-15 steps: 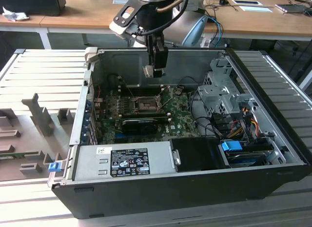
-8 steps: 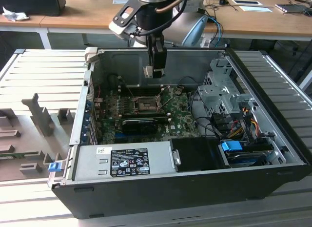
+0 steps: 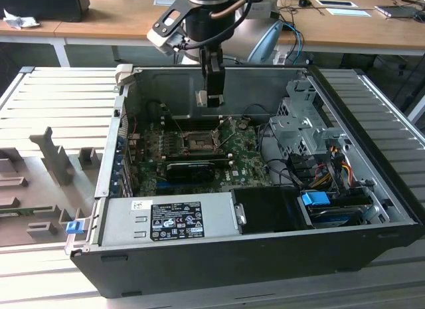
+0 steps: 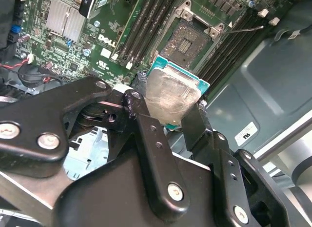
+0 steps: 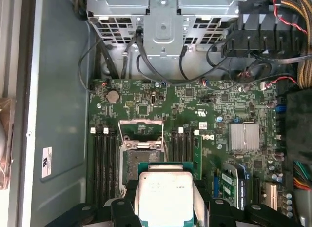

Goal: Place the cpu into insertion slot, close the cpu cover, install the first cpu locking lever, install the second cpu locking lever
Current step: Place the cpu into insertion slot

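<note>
one gripper (image 3: 211,100) is hanging over one open computer case (image 3: 265,262), its two fingers (image 4: 146,134) clamping one cpu (image 4: 171,92) by opposite edges. the cpu is riding in the air above one motherboard (image 5: 219,105), near the one bare socket (image 5: 139,161) and not touching it. one cpu cover (image 5: 141,122) is standing raised at the socket's edge. in the exterior view, one bank of black memory slots (image 3: 189,168) is sitting just beside the socket.
</note>
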Motion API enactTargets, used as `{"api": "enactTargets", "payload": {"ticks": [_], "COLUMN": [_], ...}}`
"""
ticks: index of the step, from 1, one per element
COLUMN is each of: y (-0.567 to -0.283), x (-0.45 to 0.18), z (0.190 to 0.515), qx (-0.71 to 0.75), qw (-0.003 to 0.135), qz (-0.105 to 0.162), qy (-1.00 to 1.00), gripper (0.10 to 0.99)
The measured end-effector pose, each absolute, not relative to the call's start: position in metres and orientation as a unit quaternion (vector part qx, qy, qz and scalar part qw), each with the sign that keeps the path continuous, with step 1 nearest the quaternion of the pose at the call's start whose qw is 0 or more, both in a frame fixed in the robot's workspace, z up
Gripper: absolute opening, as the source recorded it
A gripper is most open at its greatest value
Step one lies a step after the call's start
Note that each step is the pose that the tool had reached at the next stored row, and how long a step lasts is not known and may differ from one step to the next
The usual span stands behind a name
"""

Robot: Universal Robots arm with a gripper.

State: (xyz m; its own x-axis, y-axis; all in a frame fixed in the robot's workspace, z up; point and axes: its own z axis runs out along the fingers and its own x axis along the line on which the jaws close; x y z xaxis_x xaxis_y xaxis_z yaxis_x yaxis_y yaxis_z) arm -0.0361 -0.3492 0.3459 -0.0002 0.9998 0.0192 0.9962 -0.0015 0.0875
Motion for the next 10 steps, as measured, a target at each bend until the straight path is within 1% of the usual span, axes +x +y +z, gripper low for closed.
{"api": "enactTargets", "payload": {"ticks": [10], "y": [-0.3492], "x": [-0.0361], "z": [0.3441], "qx": [0.725], "qw": [0.025], "qz": [0.037], "qy": [0.687], "gripper": [0.529]}}
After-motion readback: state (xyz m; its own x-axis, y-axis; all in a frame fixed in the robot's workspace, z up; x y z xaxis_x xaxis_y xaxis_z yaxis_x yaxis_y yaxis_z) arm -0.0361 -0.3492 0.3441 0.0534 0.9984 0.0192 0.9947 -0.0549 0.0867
